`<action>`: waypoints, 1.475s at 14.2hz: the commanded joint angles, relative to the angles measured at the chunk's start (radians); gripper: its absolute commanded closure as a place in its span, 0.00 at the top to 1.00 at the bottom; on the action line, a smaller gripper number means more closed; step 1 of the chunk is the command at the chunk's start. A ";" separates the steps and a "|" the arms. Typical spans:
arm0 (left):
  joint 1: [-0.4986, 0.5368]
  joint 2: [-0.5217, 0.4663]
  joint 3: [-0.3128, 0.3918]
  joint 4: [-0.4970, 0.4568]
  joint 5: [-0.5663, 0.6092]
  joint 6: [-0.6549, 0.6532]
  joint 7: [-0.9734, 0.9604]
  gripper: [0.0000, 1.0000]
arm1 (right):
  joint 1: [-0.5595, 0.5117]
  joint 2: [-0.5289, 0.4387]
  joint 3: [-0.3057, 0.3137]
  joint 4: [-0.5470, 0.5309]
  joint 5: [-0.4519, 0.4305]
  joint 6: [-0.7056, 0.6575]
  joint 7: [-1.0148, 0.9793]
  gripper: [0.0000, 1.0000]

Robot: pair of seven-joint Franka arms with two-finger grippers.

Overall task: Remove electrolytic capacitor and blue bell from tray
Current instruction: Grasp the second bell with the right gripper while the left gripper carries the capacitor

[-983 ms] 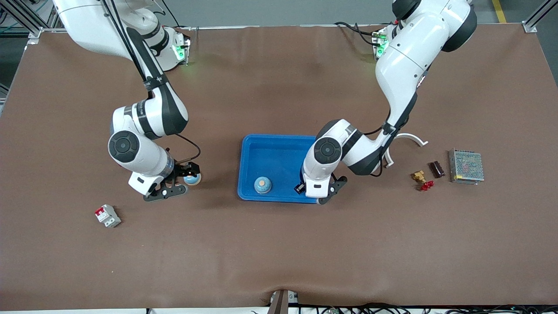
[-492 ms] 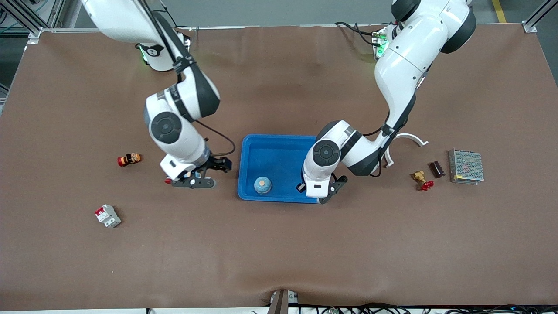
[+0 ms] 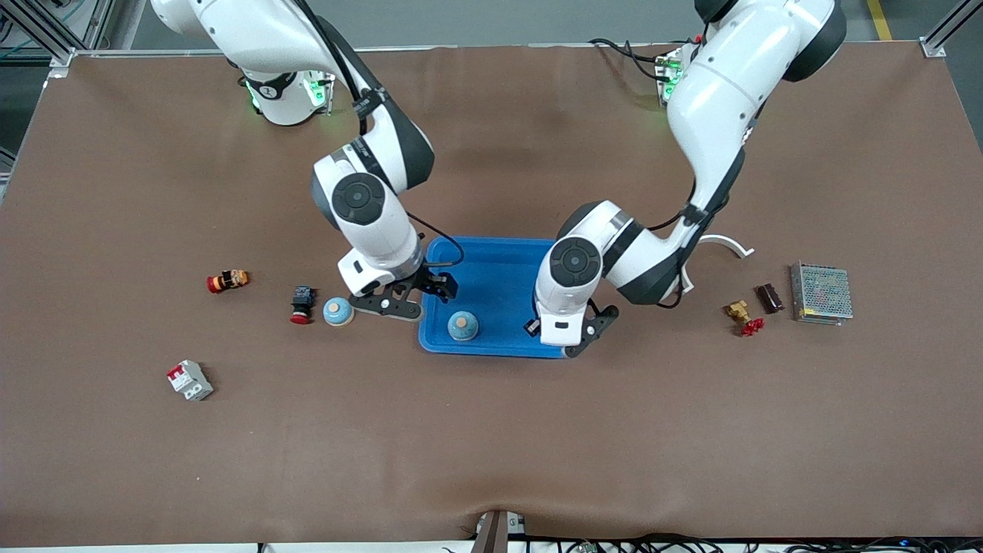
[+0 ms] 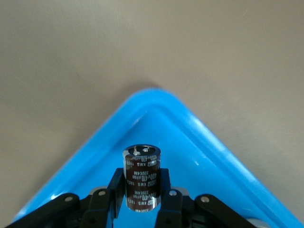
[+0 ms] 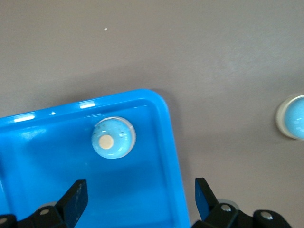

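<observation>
A blue tray (image 3: 491, 265) sits mid-table. One light-blue bell (image 3: 462, 326) lies in it, also seen in the right wrist view (image 5: 113, 137). A second bell (image 3: 338, 311) lies on the table beside the tray, toward the right arm's end, and shows in the right wrist view too (image 5: 292, 116). My right gripper (image 3: 441, 286) is open and empty over the tray's edge (image 5: 173, 156). My left gripper (image 3: 530, 328) is shut on a dark brown capacitor (image 4: 141, 178), held upright over the tray's corner (image 4: 147, 95) nearest the front camera.
A red-and-black button (image 3: 301, 304), a red-orange part (image 3: 227, 280) and a circuit breaker (image 3: 190, 379) lie toward the right arm's end. A brass valve (image 3: 743, 316), a dark block (image 3: 769, 297), a power supply (image 3: 822, 292) and a white curved piece (image 3: 722, 244) lie toward the left arm's end.
My right arm swung from the bell on the table over to the tray's edge; that bell stayed on the table. My left gripper with the capacitor barely moved.
</observation>
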 commanded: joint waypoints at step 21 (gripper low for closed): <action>0.470 -0.145 0.010 -0.361 0.065 0.069 0.469 0.00 | 0.066 0.277 -0.013 0.216 -0.125 0.070 0.115 1.00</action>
